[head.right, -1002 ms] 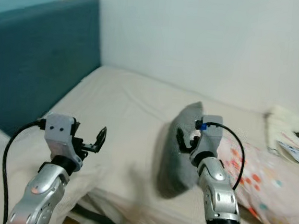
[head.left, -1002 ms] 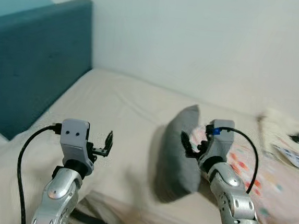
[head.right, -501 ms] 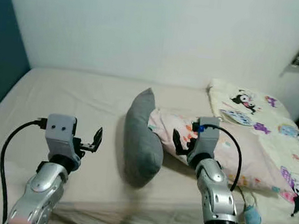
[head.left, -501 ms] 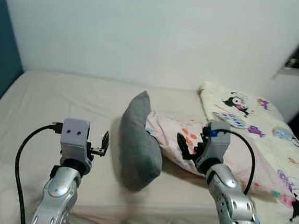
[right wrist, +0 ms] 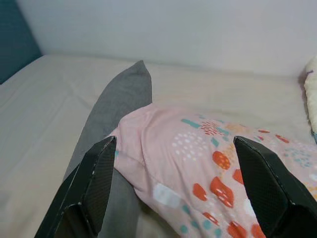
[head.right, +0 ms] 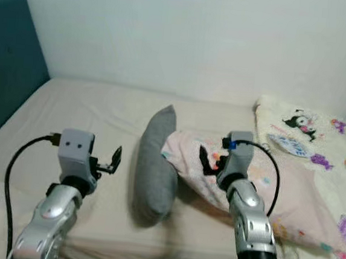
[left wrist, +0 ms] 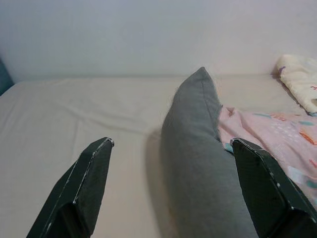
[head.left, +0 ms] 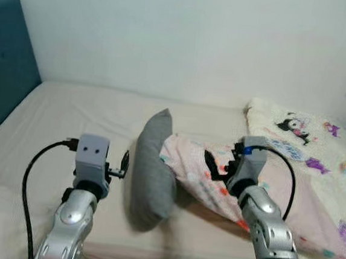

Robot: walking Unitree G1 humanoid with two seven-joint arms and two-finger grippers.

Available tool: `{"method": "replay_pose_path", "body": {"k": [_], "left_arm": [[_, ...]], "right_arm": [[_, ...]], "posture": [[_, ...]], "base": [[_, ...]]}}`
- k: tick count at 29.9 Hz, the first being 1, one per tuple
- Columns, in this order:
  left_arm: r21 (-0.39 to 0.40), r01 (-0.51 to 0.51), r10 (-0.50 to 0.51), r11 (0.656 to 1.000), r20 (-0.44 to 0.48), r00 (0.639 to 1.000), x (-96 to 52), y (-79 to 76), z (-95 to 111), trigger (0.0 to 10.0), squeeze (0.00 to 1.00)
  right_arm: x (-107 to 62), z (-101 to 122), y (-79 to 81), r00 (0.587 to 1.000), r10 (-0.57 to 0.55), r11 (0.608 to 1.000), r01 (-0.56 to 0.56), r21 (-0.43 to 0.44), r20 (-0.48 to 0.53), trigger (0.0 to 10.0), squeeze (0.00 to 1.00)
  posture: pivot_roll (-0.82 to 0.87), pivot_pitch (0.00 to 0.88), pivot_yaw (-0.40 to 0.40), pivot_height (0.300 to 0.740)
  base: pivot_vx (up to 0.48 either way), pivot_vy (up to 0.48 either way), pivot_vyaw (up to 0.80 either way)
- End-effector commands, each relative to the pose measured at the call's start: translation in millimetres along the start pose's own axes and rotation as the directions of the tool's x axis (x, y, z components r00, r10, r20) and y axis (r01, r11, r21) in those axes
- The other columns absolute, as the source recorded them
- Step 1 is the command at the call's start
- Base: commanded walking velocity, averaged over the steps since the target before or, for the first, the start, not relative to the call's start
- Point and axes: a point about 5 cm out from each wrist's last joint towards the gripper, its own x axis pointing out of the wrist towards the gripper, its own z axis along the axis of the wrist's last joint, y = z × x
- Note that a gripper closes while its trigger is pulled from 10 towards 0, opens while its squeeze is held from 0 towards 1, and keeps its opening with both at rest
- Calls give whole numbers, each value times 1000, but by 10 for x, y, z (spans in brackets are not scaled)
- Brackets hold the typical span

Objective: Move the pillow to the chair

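A dark teal headboard (head.left: pixel 6 66) stood at the far left, at the end of a bed (head.left: pixel 71 114) covered in a plain beige sheet, with a pale wall (head.left: pixel 187 34) behind it. The left gripper (head.left: pixel 123 164) was raised over the near part of the sheet, its two black fingers (left wrist: pixel 86 186) spread wide with nothing between them, and a black cable (head.left: pixel 33 172) looped out from its wrist. Just beside it, toward the middle of the bed, the grey pillow (head.left: pixel 152 164) stood on its edge, tilted slightly and resting on the sheet. A pink pillow (right wrist: pixel 198 158) with red and teal spots leaned against the grey one's right side, touching it. The right gripper (head.left: pixel 213 164) hovered over that pink pillow, near the grey one but apart from it, its fingers (right wrist: pixel 94 183) also spread wide and holding nothing. At the far right, a cream blanket (head.right: pixel 306 132) printed with small cartoon figures lay over the bed, reaching up to the wall.
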Motion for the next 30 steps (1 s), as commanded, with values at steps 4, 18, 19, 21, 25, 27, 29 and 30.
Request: {"method": "replay_pose_path", "body": {"k": [4, 18, 19, 21, 25, 27, 29, 30], "left_arm": [[10, -21, 21, 1000, -28, 999, -1, 32, -44, 10000, 0], [148, -45, 28, 988, 117, 993, 60, 150, 234, 10000, 0], [153, -58, 39, 987, 126, 991, 72, 202, 255, 10000, 0], [155, -70, 50, 985, 128, 991, 75, 253, 262, 10000, 0], [191, -113, 89, 975, 131, 987, 65, 411, 279, 10000, 0], [198, -128, 102, 972, 136, 985, 47, 457, 302, 10000, 0], [203, -146, 119, 968, 142, 983, 19, 510, 332, 10000, 0], [206, -167, 139, 964, 146, 979, -12, 571, 360, 10000, 0]], "right_arm": [[33, -41, 87, 993, 101, 995, -100, 32, -55, 10000, 0], [218, -1, -22, 986, 151, 987, -146, 67, -77, 10000, 0], [247, -5, -51, 987, 139, 989, -134, 58, -81, 10000, 0], [271, -6, -62, 988, 131, 991, -127, 45, -84, 10000, 0], [343, 15, -42, 989, 120, 993, -118, 29, -86, 10000, 0], [354, 27, -33, 989, 120, 993, -118, 29, -85, 10000, 0], [366, 35, -26, 990, 116, 993, -115, 25, -84, 10000, 0], [382, 39, -18, 990, 114, 993, -113, 18, -87, 10000, 0]], "posture": [[-68, 0, -111, 720], [-31, 0, -113, 670], [-32, 0, -111, 665], [-33, 0, -109, 660], [-20, 0, -112, 645], [-10, 0, -113, 640], [-5, 0, -115, 635], [-3, 0, -116, 630]], "base": [[0, 0, 0], [0, 0, 0], [0, 0, 0], [0, 0, 0], [0, 0, 0], [0, 0, 0], [0, 0, 0], [0, 0, 0]]}}
